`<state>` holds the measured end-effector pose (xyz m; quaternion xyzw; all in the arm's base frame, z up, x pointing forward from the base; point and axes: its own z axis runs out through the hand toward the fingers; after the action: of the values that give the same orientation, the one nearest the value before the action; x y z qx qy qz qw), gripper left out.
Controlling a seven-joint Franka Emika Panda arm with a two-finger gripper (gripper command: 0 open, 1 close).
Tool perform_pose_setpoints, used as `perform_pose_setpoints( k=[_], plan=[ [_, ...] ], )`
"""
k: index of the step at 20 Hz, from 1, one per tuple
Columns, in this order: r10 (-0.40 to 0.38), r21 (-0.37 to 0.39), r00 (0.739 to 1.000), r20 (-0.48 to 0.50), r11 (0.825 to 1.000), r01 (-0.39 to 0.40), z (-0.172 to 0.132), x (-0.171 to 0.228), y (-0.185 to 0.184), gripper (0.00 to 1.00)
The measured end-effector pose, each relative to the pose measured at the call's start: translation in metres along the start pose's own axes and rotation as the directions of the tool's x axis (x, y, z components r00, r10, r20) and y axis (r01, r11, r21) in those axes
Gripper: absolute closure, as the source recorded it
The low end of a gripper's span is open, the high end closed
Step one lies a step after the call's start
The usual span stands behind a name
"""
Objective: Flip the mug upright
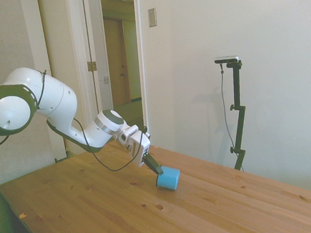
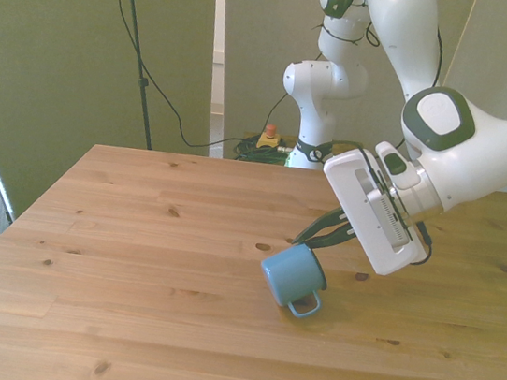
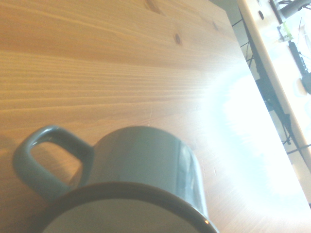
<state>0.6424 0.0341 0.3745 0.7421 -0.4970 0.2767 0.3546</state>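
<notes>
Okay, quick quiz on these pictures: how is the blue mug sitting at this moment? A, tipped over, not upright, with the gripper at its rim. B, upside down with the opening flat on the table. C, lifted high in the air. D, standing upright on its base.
A: the mug is tipped with its handle low by the table, and the gripper reaches to its rim; the side view also shows it tilted.
</notes>
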Motion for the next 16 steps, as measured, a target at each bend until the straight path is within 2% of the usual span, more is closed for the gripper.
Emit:
perform_pose_setpoints(
  k=[4, 8, 12, 16],
  plan=[
    [0.026, 0.086, 0.991, 0.133, 0.996, -0.038, -0.028, 0.030, 0.018, 1.00],
    [-0.021, 0.182, 0.951, 0.307, 0.983, -0.037, -0.043, 0.052, 0.035, 1.00],
    [-0.107, 0.269, 0.876, 0.470, 0.963, -0.026, -0.042, 0.059, 0.047, 1.00],
    [-0.202, 0.359, 0.764, 0.612, 0.932, -0.041, -0.035, 0.070, 0.063, 1.00]
  ],
)
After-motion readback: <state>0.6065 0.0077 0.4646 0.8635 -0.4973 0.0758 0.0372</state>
